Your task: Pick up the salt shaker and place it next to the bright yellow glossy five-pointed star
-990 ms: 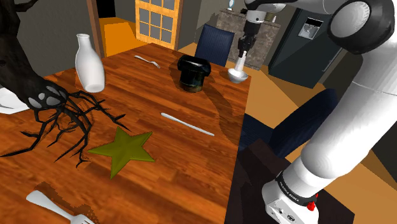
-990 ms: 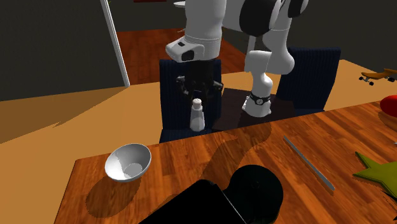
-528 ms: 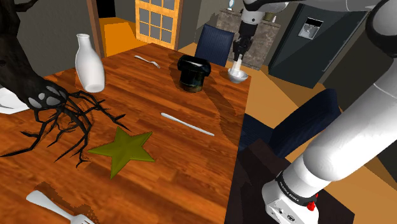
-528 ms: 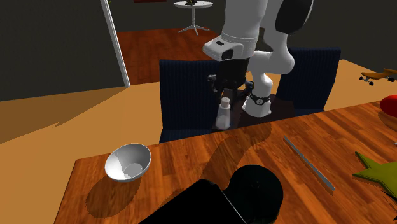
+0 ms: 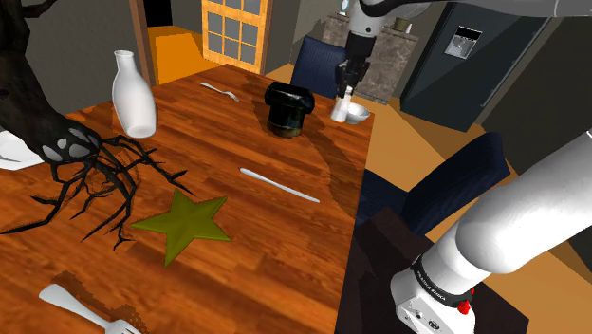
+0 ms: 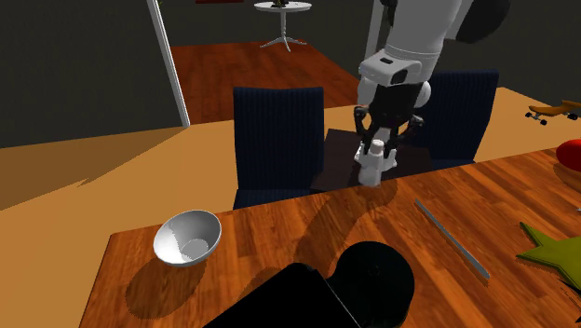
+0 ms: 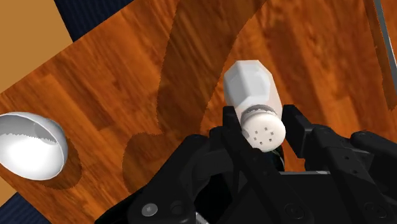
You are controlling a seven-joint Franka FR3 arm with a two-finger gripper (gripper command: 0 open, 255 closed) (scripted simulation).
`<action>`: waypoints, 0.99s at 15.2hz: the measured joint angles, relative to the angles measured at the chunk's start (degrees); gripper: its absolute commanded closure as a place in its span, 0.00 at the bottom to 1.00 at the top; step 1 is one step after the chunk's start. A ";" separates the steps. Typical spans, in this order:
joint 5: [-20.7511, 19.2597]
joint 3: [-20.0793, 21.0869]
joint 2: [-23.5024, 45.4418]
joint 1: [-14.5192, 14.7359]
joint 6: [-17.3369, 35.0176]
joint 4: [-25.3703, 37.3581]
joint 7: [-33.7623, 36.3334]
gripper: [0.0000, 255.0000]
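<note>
shoulder view: the gripper [image 5: 345, 80] hangs over the far end of the wooden table [image 5: 285, 228], its fingers pinching the white salt shaker [image 5: 341, 107] at the top. the shaker hangs upright just beside the white bowl [image 5: 359, 113], on the side toward the black pot [image 5: 288, 106]. between it and the olive-green star [image 5: 185, 223] lie the pot and a knife [image 5: 279, 184]. a white bottle [image 5: 134, 95] and a black spiky branch [image 5: 95, 176] stand further to this view's left, and a fork [image 5: 90, 311] lies near the bottom edge. a second ago the shaker hung right over the bowl. it has now shifted off it toward the pot.

second exterior view: the shaker [image 6: 371, 166] hangs in the gripper [image 6: 376, 147] above the table's far edge, to the right of the blue chair [image 6: 276, 140]. the bowl [image 6: 188, 237] sits well apart at this view's left, and the star's tip [image 6: 557, 247] shows at the right edge, past the knife [image 6: 451, 239]. the shaker has travelled rightward from in front of the chair back. bowl, knife and star have not moved.

wrist view: the fingers [image 7: 232, 121] clasp the shaker [image 7: 253, 95] just under its holed cap, over bare wood [image 7: 127, 83]. the bowl [image 7: 28, 145] lies off to one side.
</note>
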 measured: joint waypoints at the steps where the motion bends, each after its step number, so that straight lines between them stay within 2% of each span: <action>1: 0.12 0.76 -0.75 0.53 -0.01 -0.87 1.24 1.00; 7: 1.37 5.67 -6.34 3.74 -1.05 -6.01 8.88 1.00; 15: 4.34 13.15 -9.11 8.34 -2.17 -8.22 19.78 1.00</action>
